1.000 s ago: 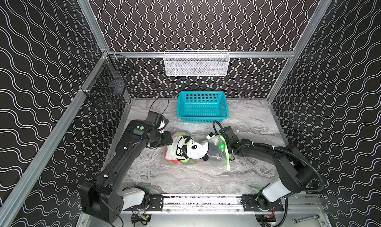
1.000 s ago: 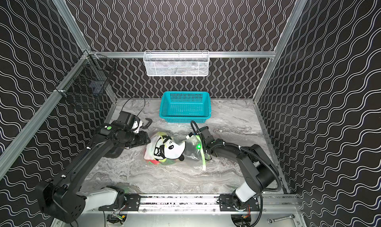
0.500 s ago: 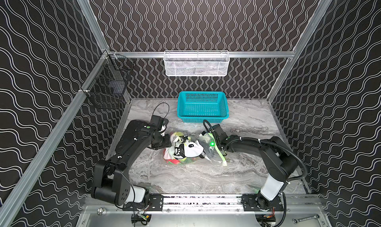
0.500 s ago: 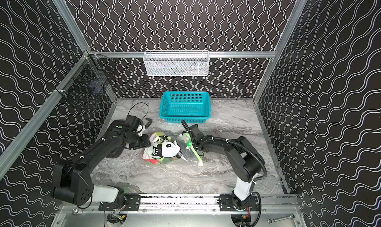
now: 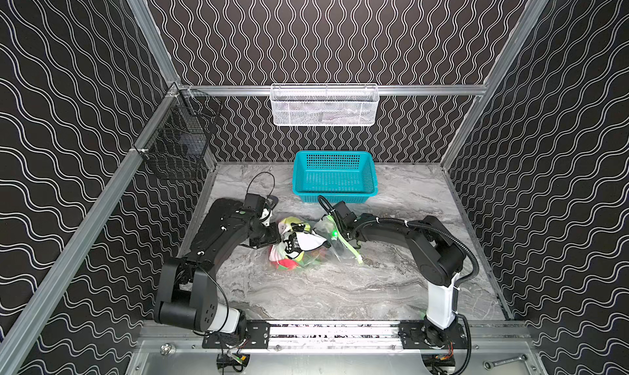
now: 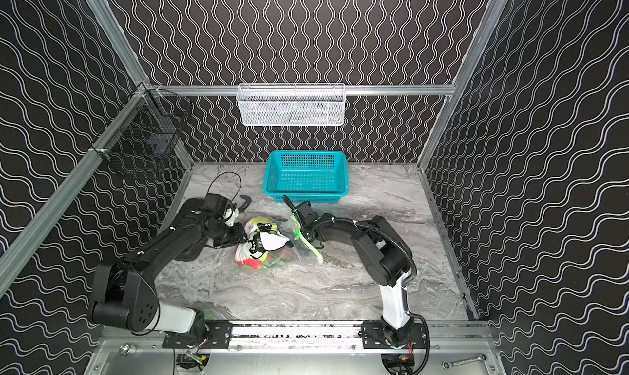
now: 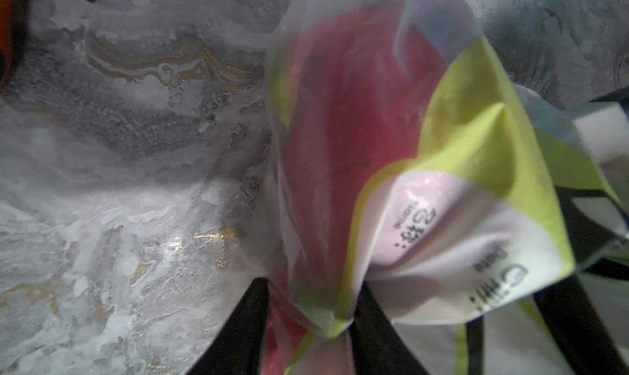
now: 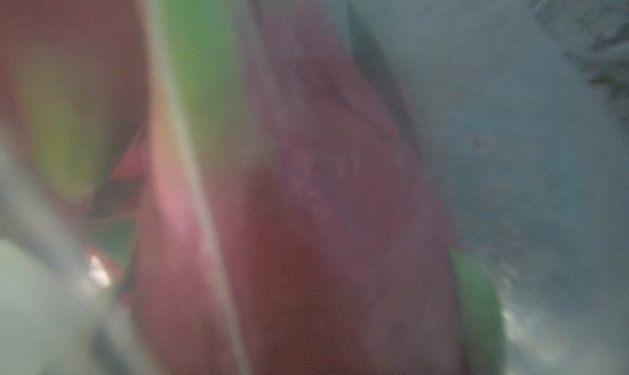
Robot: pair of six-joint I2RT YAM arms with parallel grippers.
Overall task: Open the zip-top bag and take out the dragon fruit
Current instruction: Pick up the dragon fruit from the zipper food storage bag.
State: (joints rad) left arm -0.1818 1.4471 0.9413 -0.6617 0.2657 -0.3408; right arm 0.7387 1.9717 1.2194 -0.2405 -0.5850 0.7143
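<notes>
- Crumpled mid-table on the grey marbled tabletop [image 5: 340, 288], near the teal perforated plastic basket [image 5: 335, 199] and between the two black arms: the zip-top bag [image 5: 299, 244], thin clear film, creased and bunched, printed with black-and-white panda patches and lime-yellow panels
- Trailing from the bag's end nearest the right arm: the lime-green zip strip [image 5: 352, 252], a narrow curved band lying on the marble
- Inside the film, showing in both top views as glossy magenta-red with green tips: the dragon fruit [image 5: 287, 264], low at the bag's near edge, count impossible to tell
- From the left wrist camera: smooth pink-red dragon fruit [image 7: 323, 135] skin hazed behind the plastic, small black characters printed on a pale panel beside it
- Left gripper [image 5: 277, 237] at the bag's edge, black fingers [image 7: 245, 322] pinching a bunched fold of film between them
- Right gripper [image 5: 332, 238] buried in loose film at the opposite end, green light glowing; fingers spread or pressed together, impossible to tell, the right wrist view only a blur of red and green
- On the wave-patterned walls behind: a white mesh basket [image 5: 323, 107] and a black wire basket [image 5: 177, 145]
</notes>
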